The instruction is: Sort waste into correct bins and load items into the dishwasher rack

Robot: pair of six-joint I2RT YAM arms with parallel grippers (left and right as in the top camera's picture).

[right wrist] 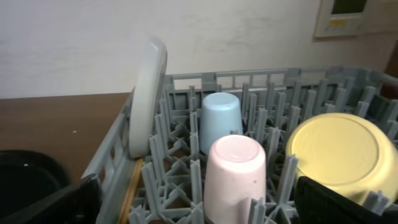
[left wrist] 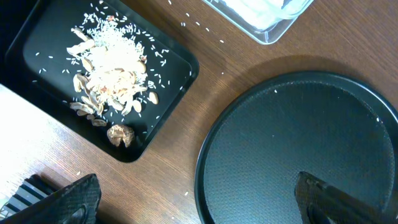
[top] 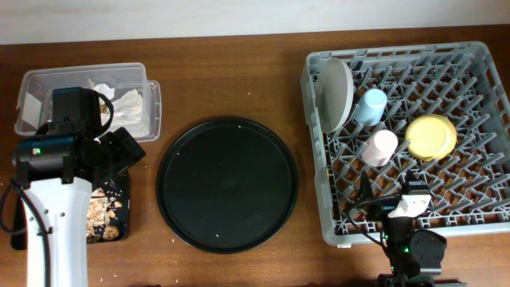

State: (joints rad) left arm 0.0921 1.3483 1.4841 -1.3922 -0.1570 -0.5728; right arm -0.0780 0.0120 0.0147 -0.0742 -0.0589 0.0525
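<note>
The grey plate (top: 335, 94), light-blue cup (top: 370, 105), pink cup (top: 381, 147) and yellow bowl (top: 431, 136) sit propped between pegs in the dishwasher rack (top: 478, 56) at 3 o'clock, likely to drain, while left gripper (left wrist: 196, 186) and right gripper (right wrist: 196, 193) gape empty.

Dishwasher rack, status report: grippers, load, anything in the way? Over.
Left gripper open, empty; right gripper open, empty. Rack holds plate, blue cup, pink cup, yellow bowl. Scraps in black tray, napkins in clear tub. Nothing seen in the way.
</note>
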